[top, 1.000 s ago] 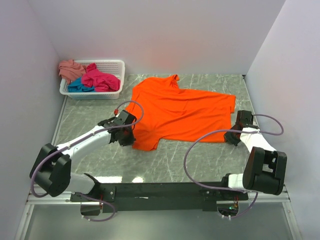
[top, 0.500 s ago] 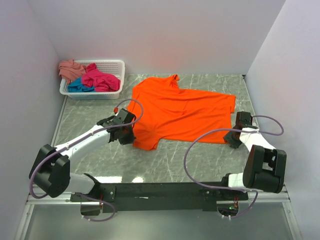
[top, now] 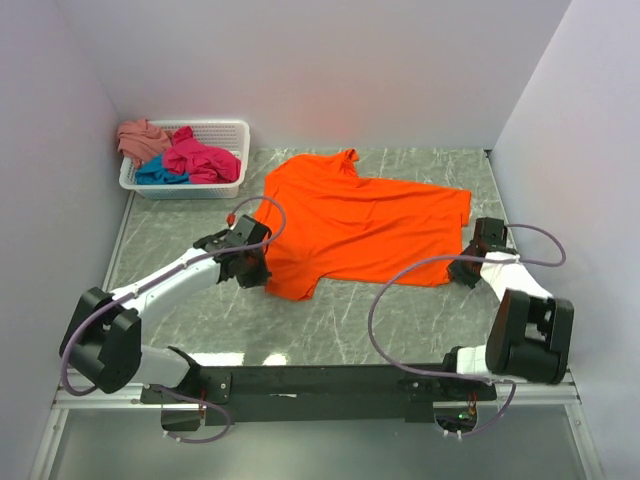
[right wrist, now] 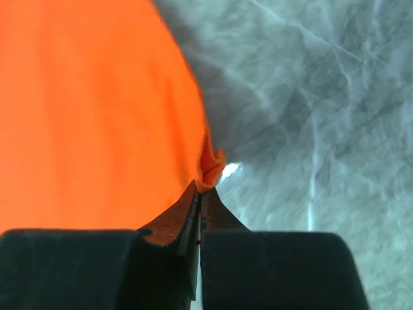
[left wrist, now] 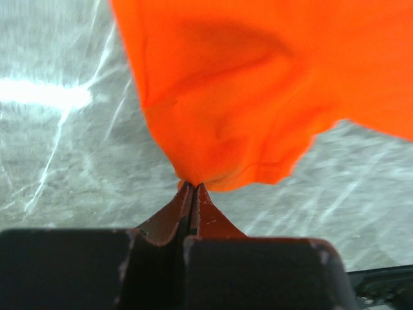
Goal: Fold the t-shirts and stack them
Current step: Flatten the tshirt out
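The bright orange t-shirt (top: pixel 360 225) lies spread flat on the grey marbled table (top: pixel 330 320). My left gripper (top: pixel 262 272) is shut on the shirt's near-left sleeve edge; in the left wrist view the cloth (left wrist: pixel 258 97) bunches at the closed fingertips (left wrist: pixel 193 187). My right gripper (top: pixel 462 272) is shut on the shirt's near-right hem corner, seen in the right wrist view as a pinched fold (right wrist: pixel 210 168). The magenta-pink shirt (top: pixel 200 158), teal-blue shirt (top: pixel 155 174) and salmon-pink shirt (top: pixel 142 138) are piled in the basket.
The white lattice basket (top: pixel 232 132) stands at the back left corner. White walls close the table on the left, back and right. Purple cables loop over both arms.
The left gripper has shifted slightly up and left with the sleeve edge. The right gripper has crept slightly away from the bases with the hem corner. Both stay shut.
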Controlling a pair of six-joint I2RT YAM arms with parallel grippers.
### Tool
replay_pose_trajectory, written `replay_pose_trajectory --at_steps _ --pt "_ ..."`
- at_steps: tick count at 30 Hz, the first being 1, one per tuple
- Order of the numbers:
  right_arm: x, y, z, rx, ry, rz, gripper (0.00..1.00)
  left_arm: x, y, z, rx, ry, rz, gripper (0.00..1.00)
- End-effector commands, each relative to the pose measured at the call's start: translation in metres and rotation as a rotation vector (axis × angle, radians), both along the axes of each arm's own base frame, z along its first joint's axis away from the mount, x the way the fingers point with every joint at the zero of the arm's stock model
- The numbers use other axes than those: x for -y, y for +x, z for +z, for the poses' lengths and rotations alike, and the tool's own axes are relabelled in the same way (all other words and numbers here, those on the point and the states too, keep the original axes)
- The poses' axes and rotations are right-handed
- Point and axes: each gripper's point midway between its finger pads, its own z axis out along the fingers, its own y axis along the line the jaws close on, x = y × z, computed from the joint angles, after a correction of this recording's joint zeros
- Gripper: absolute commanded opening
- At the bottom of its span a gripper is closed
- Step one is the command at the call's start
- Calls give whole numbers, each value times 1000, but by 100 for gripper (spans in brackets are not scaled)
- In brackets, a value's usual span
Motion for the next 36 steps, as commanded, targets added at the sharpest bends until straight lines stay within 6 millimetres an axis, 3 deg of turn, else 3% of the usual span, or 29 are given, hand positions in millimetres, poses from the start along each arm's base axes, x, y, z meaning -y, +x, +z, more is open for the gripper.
replay_pose_trajectory --at_steps 1,3,4,6,7,8,9,10,11,12,13,14,15,16,17,21,24,27,29,33,36 --pt "1 22 66 211 -29 32 0 14 35 61 187 -82 13 1" --pt "0 23 92 264 -43 42 0 20 50 100 282 -125 26 1" --pt "1 27 124 349 -70 48 0 21 55 115 326 -143 30 1" --pt "3 23 152 407 -101 43 0 19 67 161 441 -174 62 1" --pt "5 22 185 485 -137 47 0 14 68 176 473 -169 77 1" --pt "7 20 200 514 -156 38 0 5 74 214 560 -175 120 1" --pt "9 12 210 512 -176 23 0 -3 76 233 609 -168 156 1" --pt "13 9 244 576 -218 10 0 -13 74 248 634 -160 193 1" --pt "14 5 260 603 -233 6 0 -20 72 287 720 -197 225 1" --pt "14 -1 291 650 -254 3 0 -29 70 307 779 -193 241 1" --pt "14 -7 310 686 -269 -4 0 -33 67 326 823 -215 250 1" --pt "13 -12 326 715 -279 -9 0 -40 57 361 909 -269 266 1" --pt "13 -19 337 728 -285 -16 0 -44 52 379 959 -281 254 1" --pt "12 -29 370 805 -309 -31 0 -48 46 393 995 -299 252 1" --pt "10 -37 384 838 -317 -38 0 -55 34 425 1070 -348 260 1" --pt "1 -82 459 1022 -373 -57 0 -71 1 490 1244 -407 206 1" --pt "-6 -117 496 1126 -416 -61 0 -78 -29 536 1367 -442 133 1" --pt "-12 -147 519 1201 -452 -65 0 -89 -59 577 1493 -485 90 1" --pt "-14 -158 524 1220 -463 -68 0 -97 -72 593 1550 -495 85 1" --pt "-12 -162 526 1235 -480 -78 0 -105 -64 598 1572 -439 138 1" --pt "-5 -143 509 1173 -475 -87 0 -102 -31 580 1508 -360 207 1"
